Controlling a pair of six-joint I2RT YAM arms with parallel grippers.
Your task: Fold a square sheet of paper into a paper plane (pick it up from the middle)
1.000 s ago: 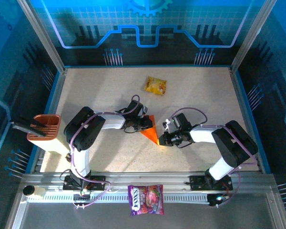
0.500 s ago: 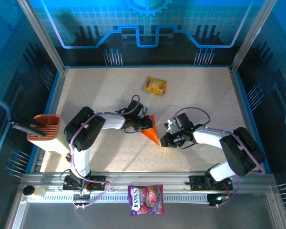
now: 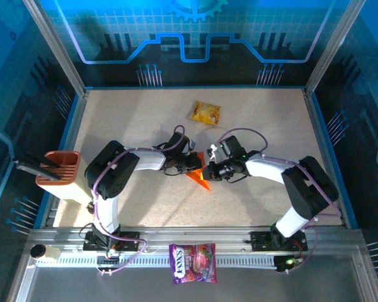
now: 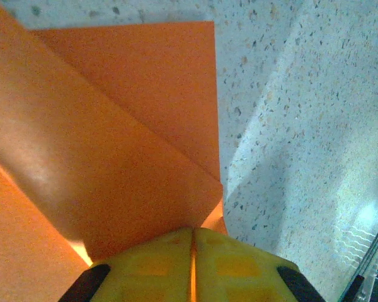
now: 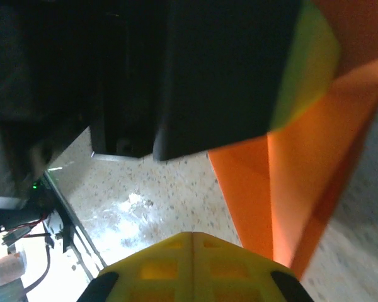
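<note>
The square sheet of paper [image 3: 202, 178] is bright orange and lies folded into a pointed wedge at the middle of the table. In the left wrist view its overlapping folded layers [image 4: 113, 126] run up from my left gripper [image 4: 193, 229], which is shut on the paper's edge, a thin orange strip showing between the yellow fingertips. From above, the left gripper [image 3: 194, 162] sits at the wedge's upper left. My right gripper [image 3: 208, 170] is close against it on the right, over the paper. Its yellow fingertips [image 5: 192, 234] are shut with nothing between them, and the paper [image 5: 302, 176] lies just beside them.
A glossy yellow snack packet [image 3: 205, 112] lies farther back on the speckled table [image 3: 271, 119]. A purple printed bag [image 3: 193, 263] rests on the front rail. An orange-brown holder [image 3: 58, 168] stands at the left edge. The left gripper's black body [image 5: 220, 75] looms right ahead of the right wrist camera.
The right gripper has moved up and to the left, from beside the wedge's tip to close against the left gripper. The left gripper has kept its grip and place.
</note>
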